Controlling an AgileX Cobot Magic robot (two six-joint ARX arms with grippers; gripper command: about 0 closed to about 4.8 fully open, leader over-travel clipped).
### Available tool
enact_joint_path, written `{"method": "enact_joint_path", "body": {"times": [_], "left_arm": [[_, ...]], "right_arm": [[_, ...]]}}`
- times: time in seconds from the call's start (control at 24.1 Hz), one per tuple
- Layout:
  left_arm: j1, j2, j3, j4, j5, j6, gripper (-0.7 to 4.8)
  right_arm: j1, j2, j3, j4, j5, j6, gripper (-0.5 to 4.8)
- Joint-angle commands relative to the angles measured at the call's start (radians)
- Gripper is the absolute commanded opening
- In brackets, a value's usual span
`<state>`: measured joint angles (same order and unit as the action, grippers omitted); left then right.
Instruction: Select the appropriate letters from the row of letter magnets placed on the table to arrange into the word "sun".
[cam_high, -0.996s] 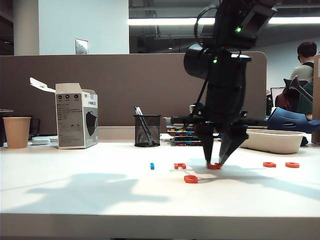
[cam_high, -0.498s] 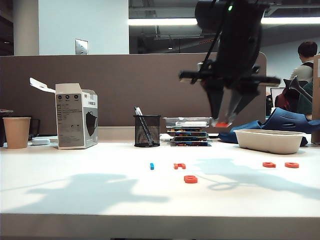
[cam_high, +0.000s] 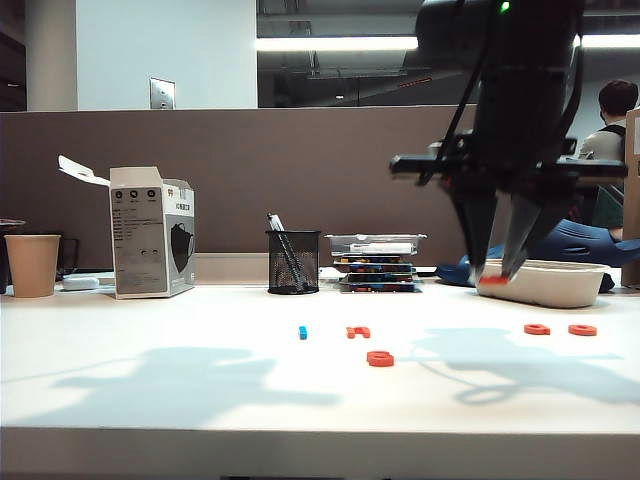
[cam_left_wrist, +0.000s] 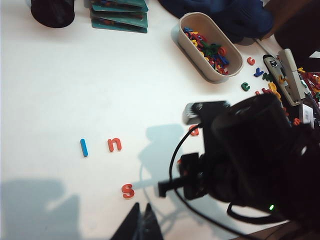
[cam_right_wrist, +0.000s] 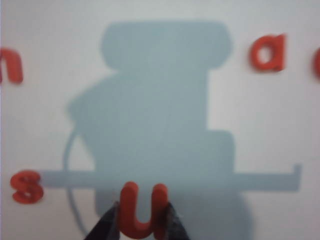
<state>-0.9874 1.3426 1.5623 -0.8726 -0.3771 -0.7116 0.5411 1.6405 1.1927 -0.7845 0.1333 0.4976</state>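
**Letter "u" carried in the right gripper above the table**

Nearest the front edge of the white table (cam_high: 150, 400) lies the orange-red "s" (cam_high: 380, 358), alone in its own line. Just behind it runs the row: the blue piece (cam_high: 303, 332), then the orange-red "n" (cam_high: 358, 332), and well off to the right two more orange-red letters (cam_high: 537, 328) and (cam_high: 582, 329).

The right gripper (cam_high: 497, 280) hangs in the air to the right of the "n", well clear of the table top, pointing down. Its two fingertips are clamped on the sides of the orange-red "u" (cam_right_wrist: 142, 210), which sits between them. In the right wrist view the "s" (cam_right_wrist: 26, 186) and "n" (cam_right_wrist: 11, 65) show on the table below.

The left gripper (cam_left_wrist: 141, 225) hovers off to the side, high above the table, its tips pressed together with nothing between them.

Behind stand a tray of letters (cam_high: 545, 282), a pen cup (cam_high: 294, 262), a box (cam_high: 153, 232) and a paper cup (cam_high: 33, 264).
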Motion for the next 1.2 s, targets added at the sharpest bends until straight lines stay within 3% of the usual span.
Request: {"method": "enact_joint_path", "body": {"times": [0.04,0.29,1.16,1.2], "left_arm": [[-0.001,-0.004,0.005,0.006,-0.003,0.001,-0.05],[-0.001,-0.004,0.005,0.006,-0.003,0.001,-0.05],[-0.001,-0.004,0.005,0.005,-0.001,0.001,-0.05],[-0.001,-0.004,0.005,0.005,-0.001,0.001,-0.05]], "right_arm": [[0.05,0.0,-0.054,0.089,-0.004,0.022,0.84],[0.064,0.025,-0.115,0.191,-0.021,0.033,0.84],[0.063,0.15,-0.12,0.148,-0.093,0.035,0.86],[0.063,0.15,-0.12,0.143,-0.092,0.039,1.1]]}}
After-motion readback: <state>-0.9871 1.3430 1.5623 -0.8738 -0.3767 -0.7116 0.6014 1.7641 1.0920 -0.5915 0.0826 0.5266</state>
